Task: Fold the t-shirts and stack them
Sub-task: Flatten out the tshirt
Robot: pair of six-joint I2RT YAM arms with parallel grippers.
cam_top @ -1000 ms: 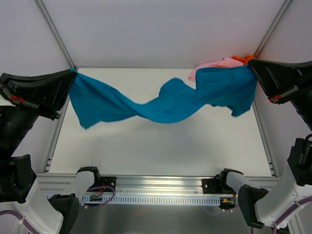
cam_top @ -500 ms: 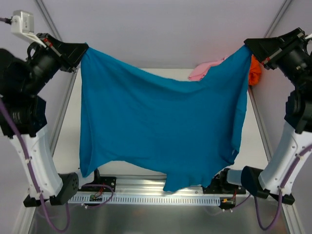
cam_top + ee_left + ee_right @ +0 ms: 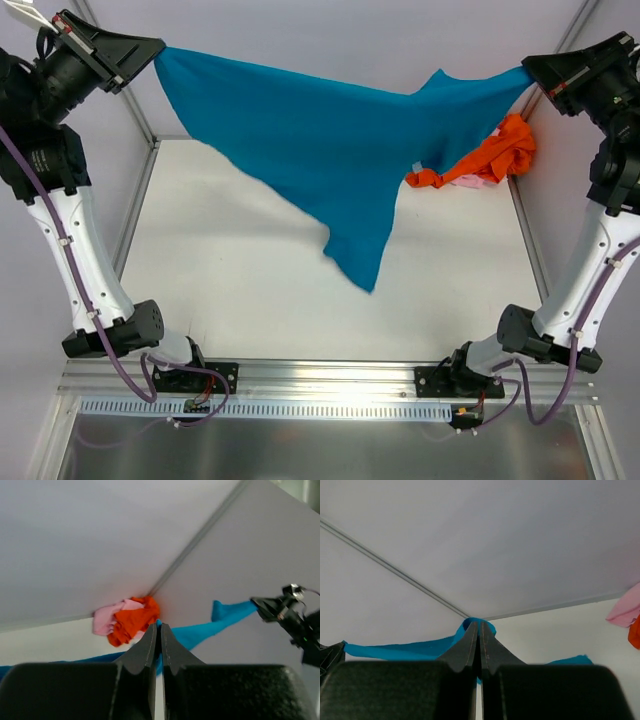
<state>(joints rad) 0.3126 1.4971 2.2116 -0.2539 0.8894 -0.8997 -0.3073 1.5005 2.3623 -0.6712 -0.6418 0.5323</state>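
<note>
The teal-blue t-shirt (image 3: 330,150) hangs stretched high above the table between both arms, its loose part drooping to a point near the table's middle. At the upper left my left gripper (image 3: 157,50) is shut on one corner of it; in the left wrist view the teal cloth (image 3: 200,632) runs out from the closed left gripper (image 3: 159,626). My right gripper (image 3: 528,72) is shut on the opposite corner at the upper right, with the cloth (image 3: 410,649) bunched round the right gripper (image 3: 479,623). The orange t-shirt (image 3: 495,155) lies crumpled at the back right over the pink one (image 3: 470,180).
The white table (image 3: 230,270) is bounded by side rails and white walls. The orange (image 3: 132,622) and pink (image 3: 107,617) pile sits in the far right corner. Both arm bases stand at the near edge by the metal rail (image 3: 320,385).
Both arms moved forward high above the table and spread the teal shirt open in the air. Since half a second ago its lower part has swung away from the camera and now droops to a point.
</note>
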